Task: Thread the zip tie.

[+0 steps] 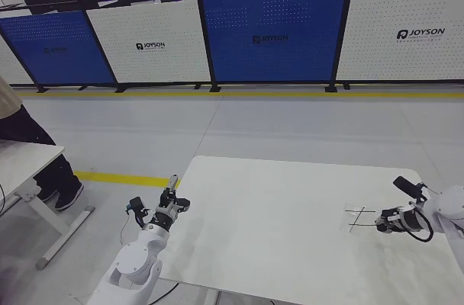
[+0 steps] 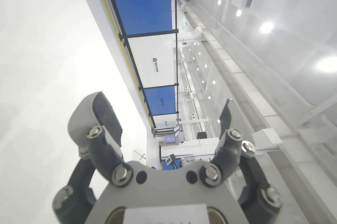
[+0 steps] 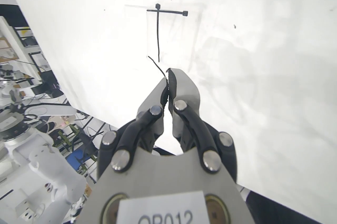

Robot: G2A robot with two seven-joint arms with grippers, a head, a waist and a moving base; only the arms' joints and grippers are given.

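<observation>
Two black zip ties lie crossed on the white table (image 1: 278, 229) near its right side: one zip tie (image 3: 158, 33) runs lengthwise toward my right gripper, the other zip tie (image 3: 168, 11) lies across it near its head. The crossed ties (image 1: 359, 214) sit just in front of my right gripper (image 1: 381, 222). My right gripper (image 3: 167, 75) is shut, with a thin black zip tie tail (image 3: 156, 66) pinched at its fingertips. My left gripper (image 1: 172, 183) is at the table's left edge, far from the ties. That left gripper (image 2: 164, 104) is open, nothing between its fingers.
A faint clear rectangular sheet (image 3: 197, 33) lies under the ties. The table's right edge is close behind my right arm. A second white table (image 1: 18, 164) stands off to the left across the floor. Blue and white panels (image 1: 270, 38) wall the back.
</observation>
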